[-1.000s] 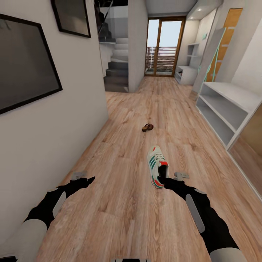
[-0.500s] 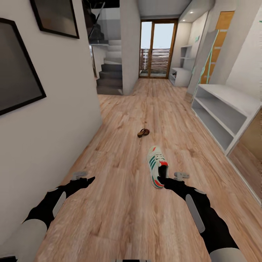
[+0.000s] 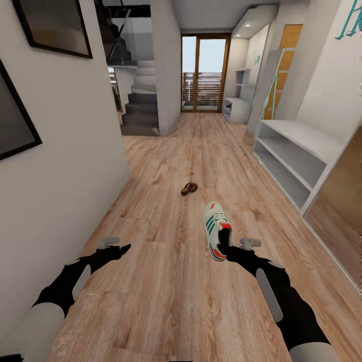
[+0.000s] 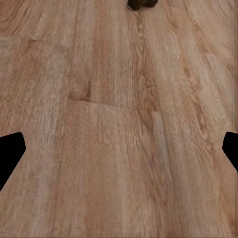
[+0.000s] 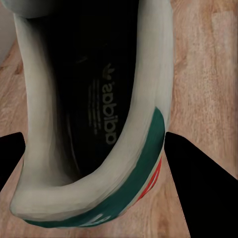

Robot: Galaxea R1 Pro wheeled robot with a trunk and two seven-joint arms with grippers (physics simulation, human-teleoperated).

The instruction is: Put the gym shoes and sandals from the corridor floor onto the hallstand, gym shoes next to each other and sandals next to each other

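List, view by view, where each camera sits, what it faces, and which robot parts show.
Head view: on the head, looking down the corridor floor; both arms, left gripper, right gripper at the gym shoe.
Left wrist view: facing bare floor, jaws apart, sandal ahead.
Right wrist view: looking into the shoe's heel opening, jaws flanking it.
Shared: shoe, sandal, floor.

Both arms outstretched; left fingers (image 3: pixel 109 243) spread, right fingers (image 3: pixel 250 243) clamped

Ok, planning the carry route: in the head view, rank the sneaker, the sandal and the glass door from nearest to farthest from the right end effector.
1. Sneaker, at the right end effector.
2. Sandal, ahead on the floor.
3. Glass door, at the corridor's far end.
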